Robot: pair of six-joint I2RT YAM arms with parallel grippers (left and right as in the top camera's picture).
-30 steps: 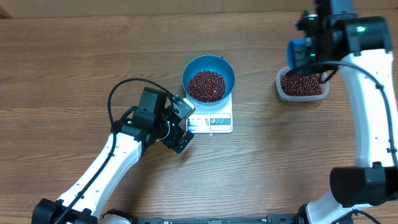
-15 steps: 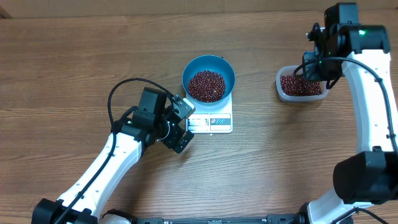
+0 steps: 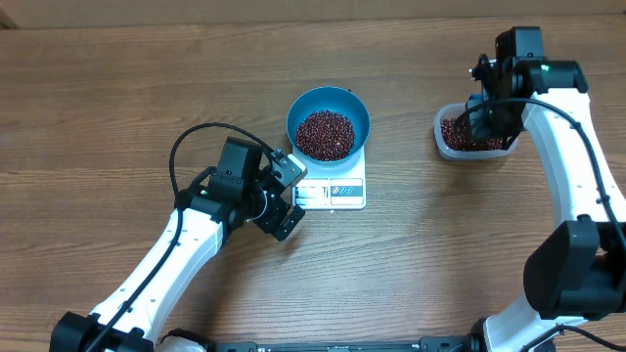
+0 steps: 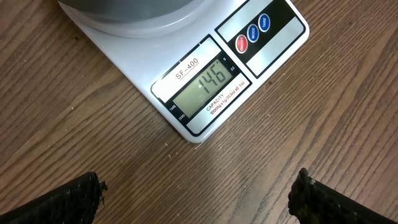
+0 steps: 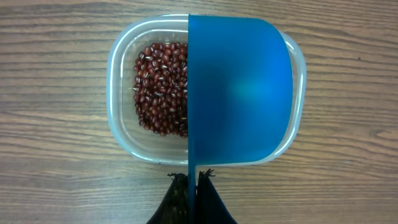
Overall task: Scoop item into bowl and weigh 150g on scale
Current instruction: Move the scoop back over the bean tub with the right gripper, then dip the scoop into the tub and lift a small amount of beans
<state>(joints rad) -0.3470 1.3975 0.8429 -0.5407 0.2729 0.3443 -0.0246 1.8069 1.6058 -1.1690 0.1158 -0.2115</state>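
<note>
The blue bowl (image 3: 329,125) stands on the white scale (image 3: 337,192) and holds a heap of dark red beans (image 3: 325,134). In the left wrist view the scale (image 4: 205,68) shows 146 on its display. My left gripper (image 3: 284,200) hovers open at the scale's front left corner, with only bare wood between its fingers (image 4: 198,183). My right gripper (image 5: 193,177) is shut on the handle of a blue scoop (image 5: 239,87), which is turned on edge over a clear tub (image 5: 118,81) of beans (image 5: 161,87). The scoop hides the tub's right half.
The clear tub (image 3: 474,147) sits at the right of the wooden table, under my right arm (image 3: 486,110). A black cable (image 3: 196,142) loops above the left arm. The scale's buttons (image 4: 252,34) face up.
My right gripper has come toward the tub with the scoop, which now hangs right over the beans. The left arm, bowl and scale have not moved.
</note>
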